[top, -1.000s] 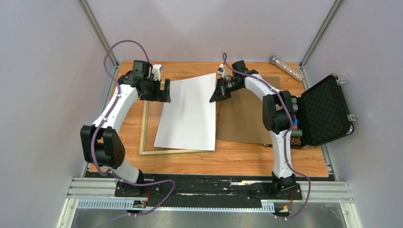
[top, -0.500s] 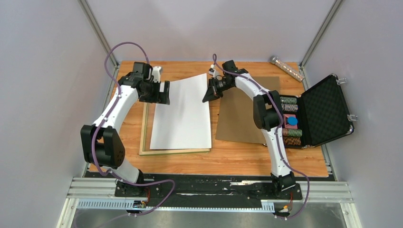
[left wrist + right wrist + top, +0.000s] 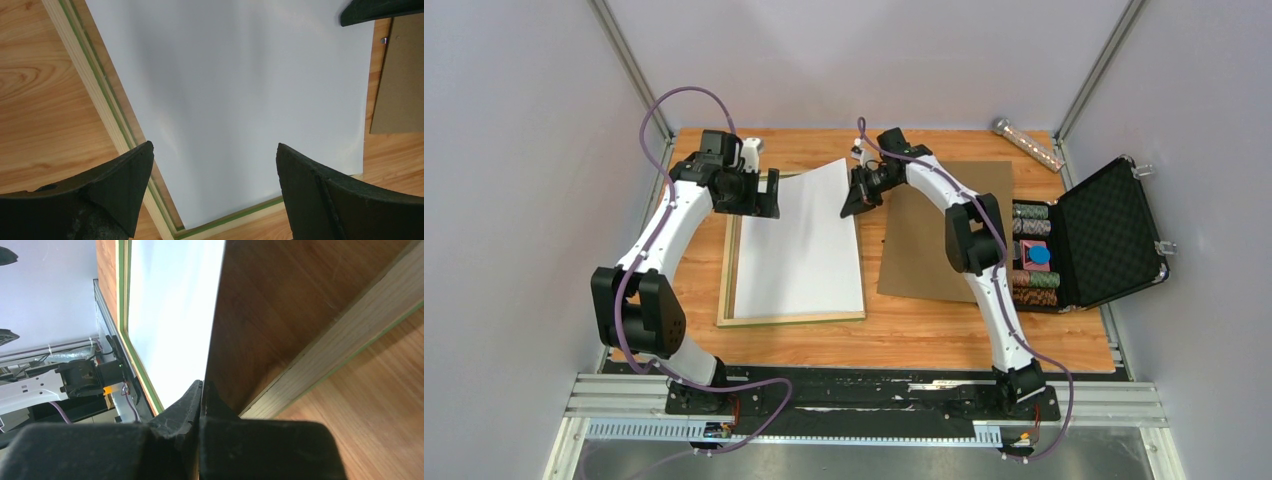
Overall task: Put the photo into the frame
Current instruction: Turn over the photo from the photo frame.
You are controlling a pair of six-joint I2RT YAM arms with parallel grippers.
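White paper is all the photo (image 3: 799, 245) shows from above: its printed side faces down. It lies over the frame (image 3: 725, 280) at centre left, hiding the frame's right and upper rails. The right hand (image 3: 853, 204) is clenched on the photo's lifted upper right corner. The left hand (image 3: 771, 195) is released above the upper left corner. I count one photo, one frame, one brown board (image 3: 934, 250) and one open black case (image 3: 1114, 235) on the tabletop (image 3: 904, 335).
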